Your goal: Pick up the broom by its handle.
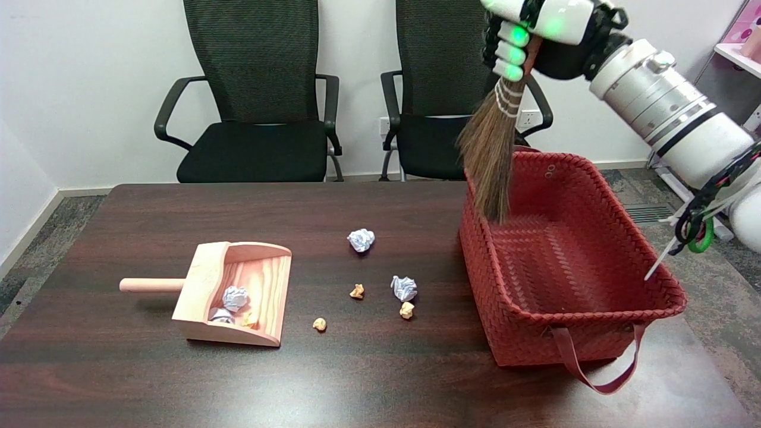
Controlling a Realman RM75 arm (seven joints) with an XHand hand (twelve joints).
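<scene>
The right hand [538,32] is at the top of the view, at about 1 o'clock from the table's centre. Its fingers [512,53] are wrapped around the handle of the broom [490,154] — a closed grip, not a pinch. Most of the handle is hidden inside the hand; only a short reddish length shows just below the fingers, above the white binding.

The broom hangs bristles-down, tilted slightly, clear of the table [357,380]. Its bristle tips appear to hang above the basket's left rim. Whether they touch the rim cannot be determined from this angle.

Status, as a judgement: the pick-up is essentially done. The grip is on the handle as required, and the broom's weight is carried by the hand. What is left is minor — hold steady.

Other items: a dustpan [238,291] lies at 9 o'clock with paper scraps in it. Loose paper balls [404,288] lie on the table between the dustpan and the basket. Two chairs [255,95] stand behind the table at 12 o'clock.
</scene>
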